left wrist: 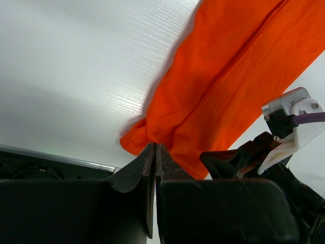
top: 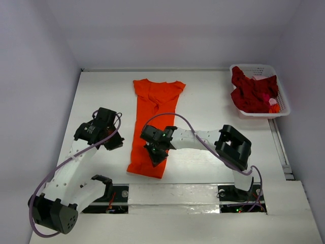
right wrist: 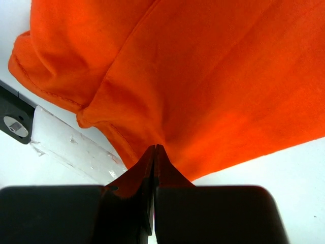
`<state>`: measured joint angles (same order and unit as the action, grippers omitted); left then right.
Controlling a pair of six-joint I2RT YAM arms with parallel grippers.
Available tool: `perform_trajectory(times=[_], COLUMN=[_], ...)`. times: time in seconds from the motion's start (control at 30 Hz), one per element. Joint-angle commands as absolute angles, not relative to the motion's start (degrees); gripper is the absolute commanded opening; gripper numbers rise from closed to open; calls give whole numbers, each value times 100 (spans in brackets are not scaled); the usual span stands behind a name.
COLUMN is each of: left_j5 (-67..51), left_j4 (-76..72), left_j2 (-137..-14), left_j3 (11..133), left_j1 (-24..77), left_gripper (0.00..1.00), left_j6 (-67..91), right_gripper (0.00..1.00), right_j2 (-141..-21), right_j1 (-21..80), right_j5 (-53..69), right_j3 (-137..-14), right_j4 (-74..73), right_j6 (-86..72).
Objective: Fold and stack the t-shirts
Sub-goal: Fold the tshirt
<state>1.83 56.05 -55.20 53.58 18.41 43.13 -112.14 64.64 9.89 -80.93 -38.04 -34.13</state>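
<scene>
The orange t-shirt (top: pixel 155 107) lies on the white table as a long narrow strip, collar end far, hem end near. It also shows in the left wrist view (left wrist: pixel 228 76) and the right wrist view (right wrist: pixel 203 76). My right gripper (top: pixel 155 156) is over the strip's near part. Its jaws (right wrist: pixel 155 147) are shut and the cloth puckers into the tips. My left gripper (top: pixel 118 144) is shut just left of the strip's left edge. Its tips (left wrist: pixel 155 147) are well above the table, short of the shirt's near corner. Dark red t-shirts (top: pixel 251 94) lie crumpled in the basket.
The white lattice basket (top: pixel 254 67) stands at the far right of the table, close to the right wall. A metal rail (top: pixel 203 187) runs along the near table edge between the arm bases. White walls close in the left, back and right.
</scene>
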Motion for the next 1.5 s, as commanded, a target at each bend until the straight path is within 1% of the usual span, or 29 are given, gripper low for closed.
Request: perform_trajectory(times=[0.0, 0.1, 0.33, 0.6, 0.8, 1.07, 1.47], left_j5=[272, 255, 176, 202, 185, 193, 44], left_j4=[5730, 5748, 5879, 6073, 6178, 6310, 6346], left_j2=[-5405, -5466, -5678, -5809, -5748, -5643, -5485], left_j3=[5317, 5396, 5704, 6126, 6021, 5915, 5476], left_j1=[1872, 1872, 1872, 1925, 1977, 2030, 2188], left_gripper=[0, 0, 0, 0, 0, 0, 0], left_j6=[4386, 4351, 4140, 4008, 3964, 3946, 3946], right_gripper=[0, 0, 0, 0, 0, 0, 0], right_j2=[-11320, -11417, -11206, -10741, -10450, -10310, -9686], right_j1=[6530, 6530, 6530, 6530, 6259, 6153, 6038], right_j5=[931, 1080, 1502, 1327, 1195, 993, 739], right_j3=[-8166, -7823, -6830, -6118, -5723, -5485, -4773], right_j4=[-3446, -3166, -2479, -2180, -2092, -2109, -2074], right_j6=[-3489, -3603, -3990, -4473, -4702, -4790, -5080])
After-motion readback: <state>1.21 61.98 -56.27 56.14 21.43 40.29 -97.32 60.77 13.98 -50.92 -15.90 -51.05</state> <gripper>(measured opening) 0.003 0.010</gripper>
